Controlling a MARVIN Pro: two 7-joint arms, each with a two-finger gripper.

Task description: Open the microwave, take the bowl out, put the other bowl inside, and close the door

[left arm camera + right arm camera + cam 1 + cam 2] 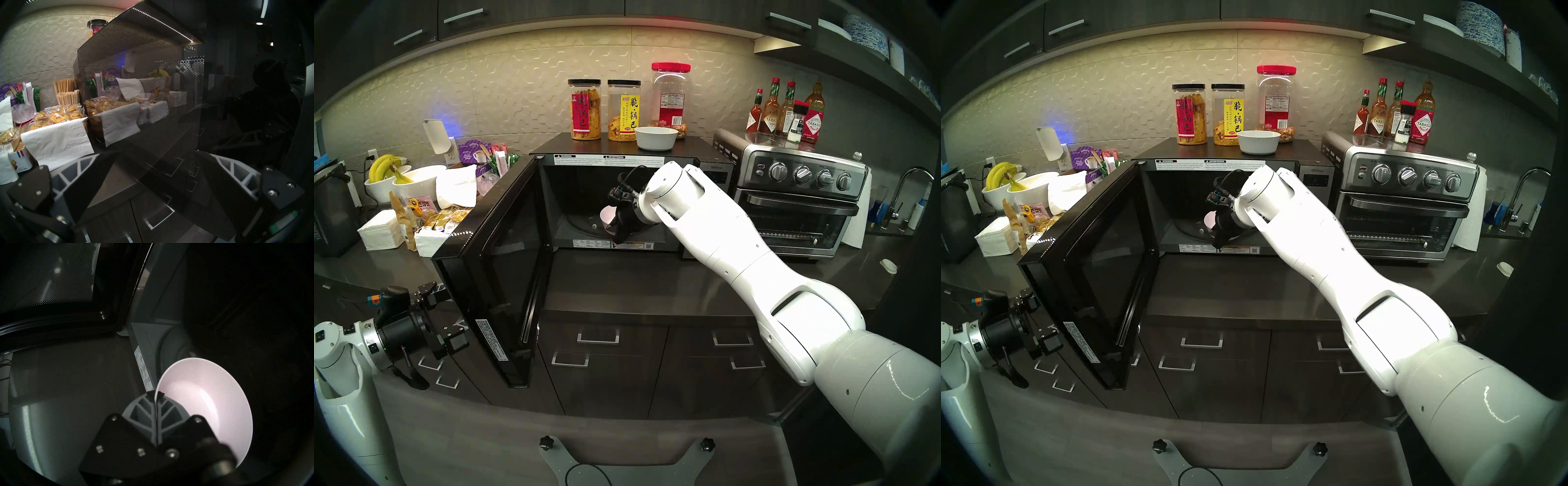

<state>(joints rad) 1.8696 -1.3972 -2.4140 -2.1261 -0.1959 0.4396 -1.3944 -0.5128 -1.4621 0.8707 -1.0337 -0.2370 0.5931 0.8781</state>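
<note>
The microwave stands on the counter with its door swung wide open to the left. The all-white bowl sits on top of the microwave, in front of the jars. My right gripper reaches into the cavity. It is shut on the rim of the pale pink bowl, which is tilted on its side above the glass turntable. The right wrist view shows the fingers pinching the pink bowl. My left gripper is open and empty beside the door's glossy outer face.
Three snack jars stand on the microwave behind the white bowl. A steel toaster oven with sauce bottles on top stands to the right. Banana bowls, napkins and snack packs crowd the left counter. A faucet is at the far right.
</note>
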